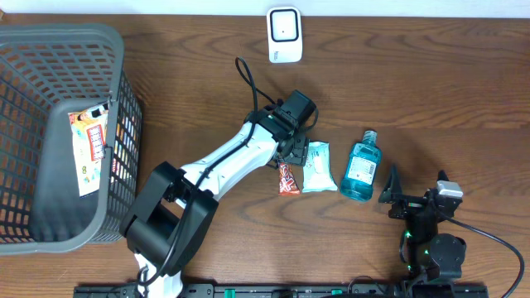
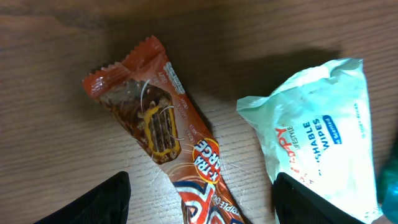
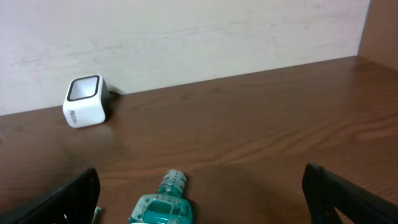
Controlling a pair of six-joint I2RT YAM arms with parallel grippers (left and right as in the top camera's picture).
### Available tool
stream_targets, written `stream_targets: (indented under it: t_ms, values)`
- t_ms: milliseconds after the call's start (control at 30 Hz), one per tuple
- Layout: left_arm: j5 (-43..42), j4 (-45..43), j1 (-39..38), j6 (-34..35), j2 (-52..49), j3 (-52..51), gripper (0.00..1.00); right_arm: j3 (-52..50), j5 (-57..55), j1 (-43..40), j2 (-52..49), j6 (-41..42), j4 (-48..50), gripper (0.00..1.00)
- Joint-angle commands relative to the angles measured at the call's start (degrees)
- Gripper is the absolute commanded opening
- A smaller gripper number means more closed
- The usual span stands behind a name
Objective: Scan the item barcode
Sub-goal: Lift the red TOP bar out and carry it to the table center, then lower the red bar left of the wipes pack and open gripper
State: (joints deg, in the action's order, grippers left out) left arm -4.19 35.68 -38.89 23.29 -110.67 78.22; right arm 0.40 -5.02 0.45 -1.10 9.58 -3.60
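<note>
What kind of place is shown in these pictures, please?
Probably a mock shop checkout on a wooden table. A white barcode scanner stands at the far edge, a grey shopping basket at one side, and small goods lie on it: chocolate bar, wipes pack, blue bottle.

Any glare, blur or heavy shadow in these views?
Left wrist: candy bar sharp, dark shadow above the wipes pack. Right wrist: scanner slightly soft, bottle near the lens blurred. Overhead: even light, no strong glare.
</note>
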Motion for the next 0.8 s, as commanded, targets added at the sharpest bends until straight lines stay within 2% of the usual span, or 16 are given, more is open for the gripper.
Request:
stream_targets:
  t_ms: [0, 33, 67, 100, 133, 167, 767]
  values:
    - [1.3, -0.2, 0.1, -0.6, 4.2, -0.5, 0.68, -0.1, -0.9, 0.3, 0.0, -0.7, -0.1, 0.99]
    - [1.8, -0.3, 0.1, -0.5, 4.7, -0.5, 0.54, -0.1, -0.9, 0.3, 0.0, -0.7, -0.1, 0.99]
    - [2.4, -0.5, 0.1, -0.6, 5.0, -0.5, 0.35, -0.1, -0.9, 0.3, 0.0, -0.7, -0.1, 0.99]
    - [3.0, -0.8, 0.1, -0.5, 5.2, -0.5, 0.22, -0.1, -0.9, 0.3, 0.0, -0.7, -0.1, 0.99]
    - [3.7, -1.1, 0.1, -0.5, 5.2, -0.5, 0.11, -0.1, -0.9, 0.3, 0.0, -0.7, -0.1, 0.99]
    - [3.8, -1.4, 0.1, -0.5, 5.1, -0.5, 0.08, -0.1, -0.9, 0.3, 0.0, -0.7, -0.1, 0.99]
    - [3.2, -2.2, 0.1, 6.6, 3.0, -6.2, 0.08, -0.1, -0.9, 0.3, 0.0, -0.7, -0.1, 0.99]
